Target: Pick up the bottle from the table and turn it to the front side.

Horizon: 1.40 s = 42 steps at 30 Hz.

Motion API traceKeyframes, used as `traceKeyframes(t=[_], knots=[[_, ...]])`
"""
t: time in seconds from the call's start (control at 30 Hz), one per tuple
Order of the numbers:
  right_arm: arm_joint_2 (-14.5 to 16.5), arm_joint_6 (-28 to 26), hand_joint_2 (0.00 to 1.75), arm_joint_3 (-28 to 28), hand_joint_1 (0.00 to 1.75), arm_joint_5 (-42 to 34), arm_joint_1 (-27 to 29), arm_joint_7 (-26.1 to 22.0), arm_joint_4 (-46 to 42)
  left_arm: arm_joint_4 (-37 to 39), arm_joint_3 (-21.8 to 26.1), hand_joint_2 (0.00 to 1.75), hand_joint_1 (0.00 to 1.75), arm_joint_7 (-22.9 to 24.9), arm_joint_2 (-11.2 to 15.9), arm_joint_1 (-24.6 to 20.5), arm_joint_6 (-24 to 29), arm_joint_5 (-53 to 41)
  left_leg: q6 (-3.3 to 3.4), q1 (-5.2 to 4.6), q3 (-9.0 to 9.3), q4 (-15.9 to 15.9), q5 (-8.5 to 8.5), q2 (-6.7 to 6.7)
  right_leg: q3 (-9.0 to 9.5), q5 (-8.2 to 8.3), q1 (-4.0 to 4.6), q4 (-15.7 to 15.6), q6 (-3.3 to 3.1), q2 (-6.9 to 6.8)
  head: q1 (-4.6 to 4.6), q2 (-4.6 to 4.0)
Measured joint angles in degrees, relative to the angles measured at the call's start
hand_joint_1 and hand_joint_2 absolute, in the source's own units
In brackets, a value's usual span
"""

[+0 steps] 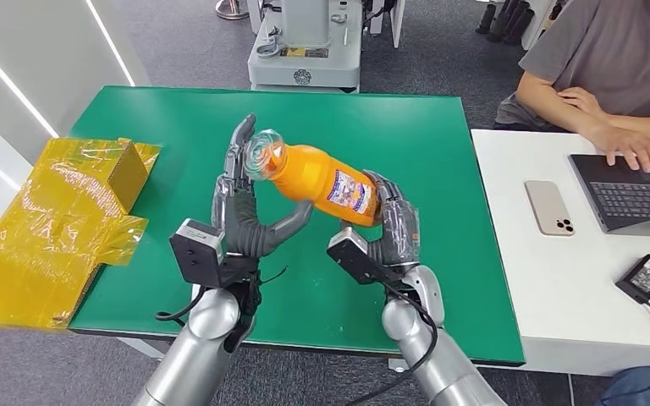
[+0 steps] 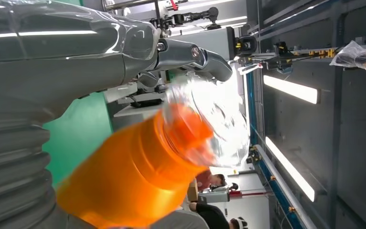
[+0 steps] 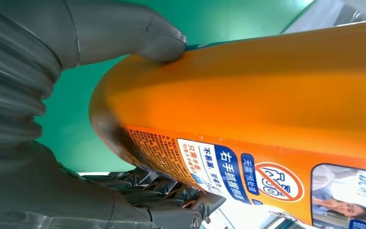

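Where fingers [image 3: 171, 200] wrap, bottle [image 1: 326, 179] label hides.

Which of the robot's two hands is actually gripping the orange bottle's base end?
The right hand: it wraps the bottle at its base end. The left hand stands by the clear cap end with fingers spread.

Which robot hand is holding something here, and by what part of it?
The right robot hand grips the orange bottle by its base end. The left robot hand has fingers at the clear cap end; a grip there cannot be told.
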Motion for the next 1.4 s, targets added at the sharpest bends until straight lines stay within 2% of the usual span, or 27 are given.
traceKeyframes(t=[0.73,1.1,1.13,1.23,1.27,1.4], knots=[[-0.2,5.4,1.75,4.6,1.75,3.0,-4.8,-1.9,5.0,3.1,-0.2,1.75,0.0,-0.2,0.0,-1.3,-1.3,1.4,0.0,0.0,-0.04,0.0,0.0,-0.01,-0.02,0.0,0.0,0.0,0.0,-0.01,0.01,0.0],[-0.2,6.1,1.75,5.5,1.75,3.0,-5.5,-2.4,7.1,3.2,-0.2,1.75,0.0,-0.3,0.0,-1.3,-1.4,1.6,0.0,0.0,-0.05,0.0,0.0,-0.01,-0.03,0.0,0.0,0.0,0.0,-0.01,0.0,0.0],[-0.2,6.3,1.75,5.7,1.75,3.0,-5.6,-2.4,7.4,3.2,-0.2,1.75,0.17,-0.3,0.1,-1.3,-1.4,1.7,0.0,0.0,-0.05,0.0,0.0,-0.01,-0.03,0.0,0.0,0.0,0.0,-0.01,0.0,0.0],[-0.1,6.5,1.75,6.0,1.75,3.0,-5.9,-2.4,8.2,3.2,-0.2,1.75,1.48,-0.5,0.2,-1.3,-1.4,1.9,0.0,0.0,-0.05,0.0,0.0,-0.01,-0.03,0.0,0.0,0.0,0.0,-0.01,0.0,0.0],[-0.1,6.5,1.75,6.0,1.75,3.0,-6.1,-2.4,8.5,3.2,-0.2,1.75,1.75,-0.7,0.3,-1.3,-1.4,2.1,0.0,0.0,-0.05,0.0,0.0,-0.01,-0.03,0.0,0.0,0.0,0.0,-0.01,0.0,0.0],[-0.1,6.4,1.75,6.2,1.75,3.0,-6.6,-2.4,9.7,3.2,-0.2,1.75,1.75,-1.3,0.5,-1.3,-1.6,2.4,0.0,0.0,-0.05,0.0,0.0,-0.01,-0.03,0.0,0.0,0.0,0.0,-0.01,0.0,0.0]])
